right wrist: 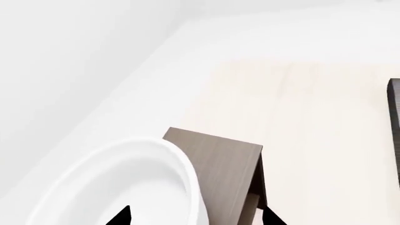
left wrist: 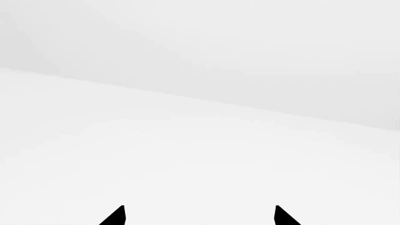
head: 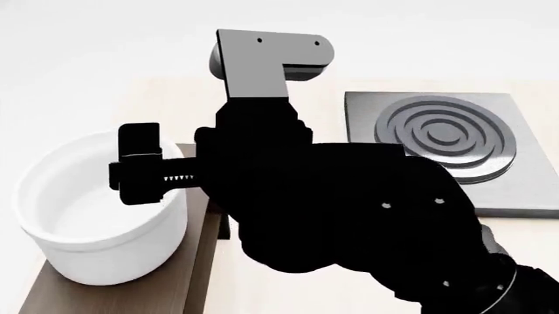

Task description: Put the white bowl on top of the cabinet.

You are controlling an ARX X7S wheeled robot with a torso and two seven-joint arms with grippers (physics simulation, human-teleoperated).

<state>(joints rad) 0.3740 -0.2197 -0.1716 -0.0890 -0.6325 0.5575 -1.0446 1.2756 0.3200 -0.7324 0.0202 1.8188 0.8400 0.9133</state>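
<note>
Although the right gripper (head: 140,163) is seen side-on from the head camera, its black fingers (head: 140,140) straddle the near-straight wall of the deep, glossy white cylindrical bowl (head: 96,216) at the rim; they are spread wide and stand off it. In the right wrist view two dark fingertips (right wrist: 119,216) sit either side of the thick banded rim. That bowl appears to rest on the flat top of the long brown-grey wood-grain cabinet (head: 196,261), toward one end. The left fingers (left wrist: 115,218) show only as two tips set well apart over blank white, holding nothing. Beyond, a square grey stove plate (head: 436,140) with raised rings lies on the pale wooden surface (head: 297,288).

Judgement: placement is at or near completion. The next move calls for lifting the right fingers clear without dragging the rim.
</note>
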